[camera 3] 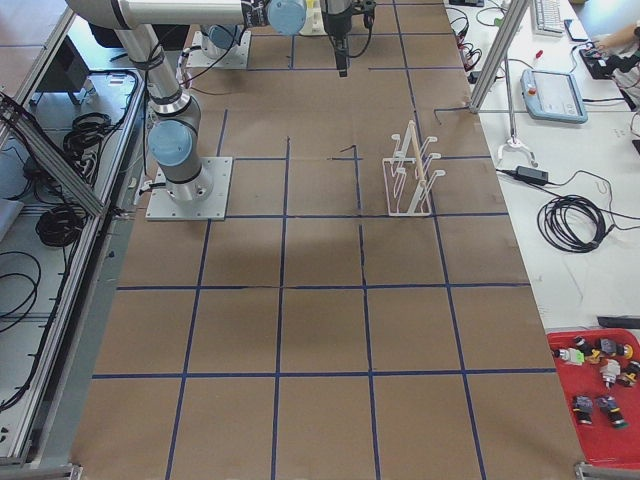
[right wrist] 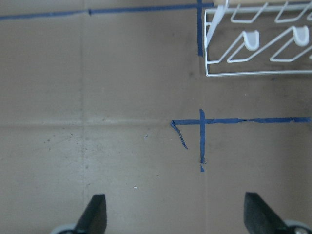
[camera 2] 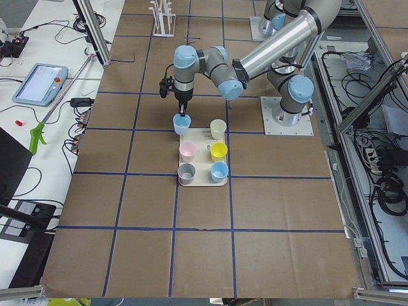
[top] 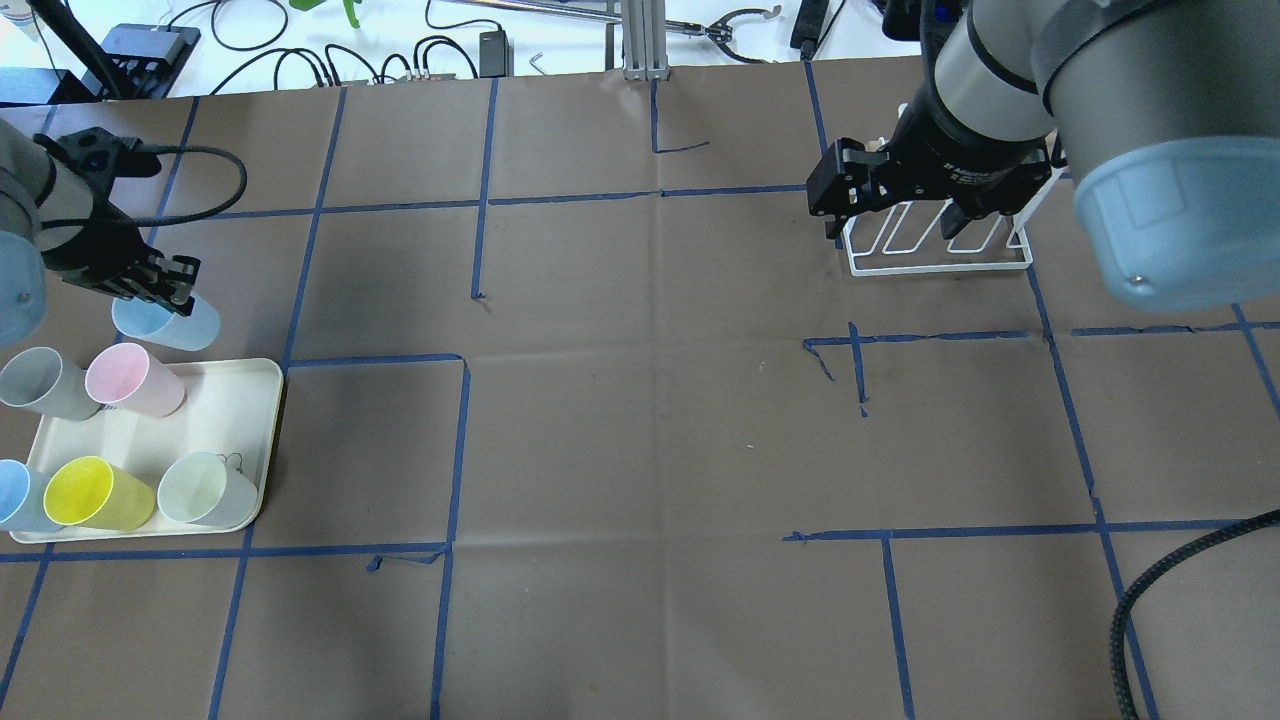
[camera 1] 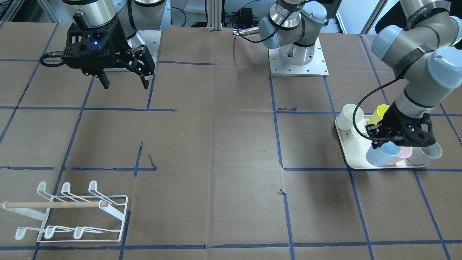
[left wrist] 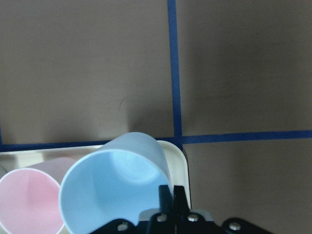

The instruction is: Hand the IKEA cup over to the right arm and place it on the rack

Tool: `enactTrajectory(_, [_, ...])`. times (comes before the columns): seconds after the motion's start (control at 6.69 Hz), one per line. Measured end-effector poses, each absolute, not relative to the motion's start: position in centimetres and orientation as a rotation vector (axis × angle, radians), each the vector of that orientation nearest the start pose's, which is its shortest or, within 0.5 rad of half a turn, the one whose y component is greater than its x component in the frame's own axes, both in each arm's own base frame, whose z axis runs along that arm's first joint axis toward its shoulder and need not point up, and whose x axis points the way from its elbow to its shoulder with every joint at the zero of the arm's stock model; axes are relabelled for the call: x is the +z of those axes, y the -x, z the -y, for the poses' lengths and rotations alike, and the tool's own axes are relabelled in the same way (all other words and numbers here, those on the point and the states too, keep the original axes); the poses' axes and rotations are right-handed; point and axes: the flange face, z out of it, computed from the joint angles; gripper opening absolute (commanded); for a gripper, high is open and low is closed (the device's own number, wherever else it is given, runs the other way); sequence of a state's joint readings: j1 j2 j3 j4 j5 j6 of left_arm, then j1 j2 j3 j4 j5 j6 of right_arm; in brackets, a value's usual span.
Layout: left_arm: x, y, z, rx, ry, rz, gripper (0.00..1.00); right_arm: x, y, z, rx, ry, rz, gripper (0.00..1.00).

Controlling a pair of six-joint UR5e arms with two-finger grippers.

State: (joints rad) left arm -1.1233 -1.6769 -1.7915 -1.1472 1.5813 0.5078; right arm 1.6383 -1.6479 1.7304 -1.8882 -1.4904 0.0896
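Pale blue plastic cup (top: 170, 323) hangs mouth-up, roughly upright, at the far edge of the cream rectangular tray (top: 255, 400). The left gripper (top: 160, 288) is clamped on its rim. The right gripper (camera 1: 125, 85) hovers raised, jaws spread and empty, well apart toward the robot's right, on the white wire rack's (camera 1: 54, 204) side. Pink cup (top: 135, 380) and grey cup (top: 40, 383) stand just beside. Brown paper table cover (camera 1: 216, 144) spans between the arms.

Bright, even light from above on the brown counter (camera 1: 216, 144); shadows fall soft and faint. Left wrist view: the blue cup (left wrist: 114, 190) at six o'clock is close and blurred, tape lines (left wrist: 174, 73) beyond sharper.
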Motion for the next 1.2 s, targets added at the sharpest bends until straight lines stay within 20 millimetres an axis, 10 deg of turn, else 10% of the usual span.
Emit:
enactTrajectory(0.6, [45.7,-8.3,56.8,-0.386,-0.174,-3.28,0.0,43.0,-19.8,45.7,-0.762,-0.084,-2.617,1.0])
enactTrajectory(1.2, [49.5,2.6,57.7,-1.052,-0.572,-3.435,0.0,40.6,-20.8,42.0,-0.79,-0.526,-2.21,1.0])
